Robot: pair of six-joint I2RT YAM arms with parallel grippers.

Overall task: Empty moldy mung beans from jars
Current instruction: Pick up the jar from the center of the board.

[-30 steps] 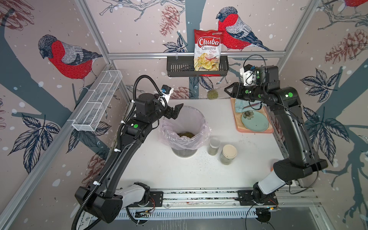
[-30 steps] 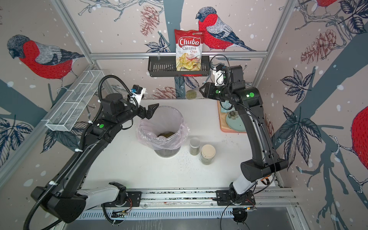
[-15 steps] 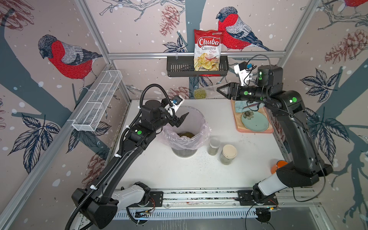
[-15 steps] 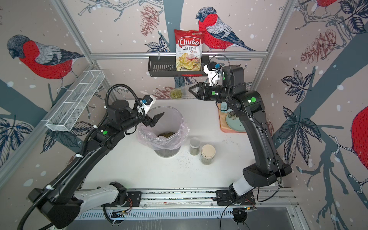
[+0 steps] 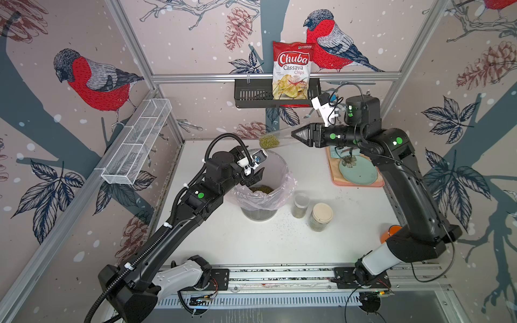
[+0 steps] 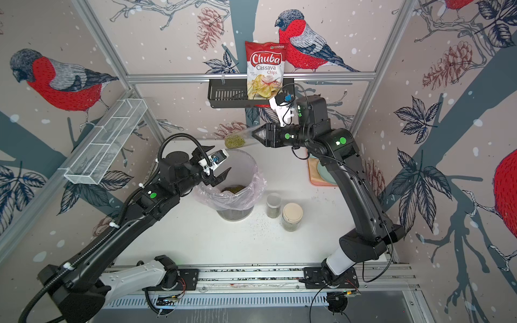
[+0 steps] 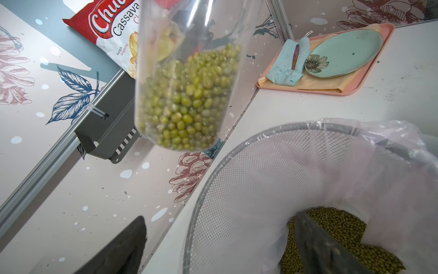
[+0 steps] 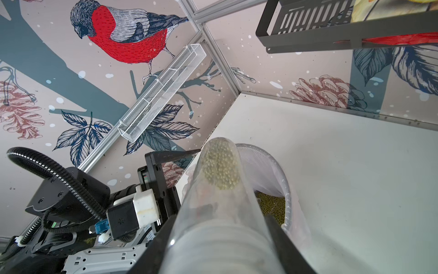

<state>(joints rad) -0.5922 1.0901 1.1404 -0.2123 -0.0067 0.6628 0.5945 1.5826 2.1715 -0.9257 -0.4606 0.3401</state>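
My right gripper is shut on the threaded end of a tall clear tube jar. It holds the jar nearly level in the air behind the bin. Mung beans sit at the jar's far end. My left gripper hangs open and empty over the bin's left rim, below the tube. A shorter jar and a cream-lidded jar stand right of the bin.
The mesh bin with pink liner holds a bed of beans. A pink tray with a teal plate lies at the back right. An orange mug peeks from behind the right arm. A black wall basket holds a chips bag.
My right gripper has carried the tube leftward and swung it toward level, now behind the bin. My left arm has moved back a little toward my base, its open gripper now over the bin's rim.
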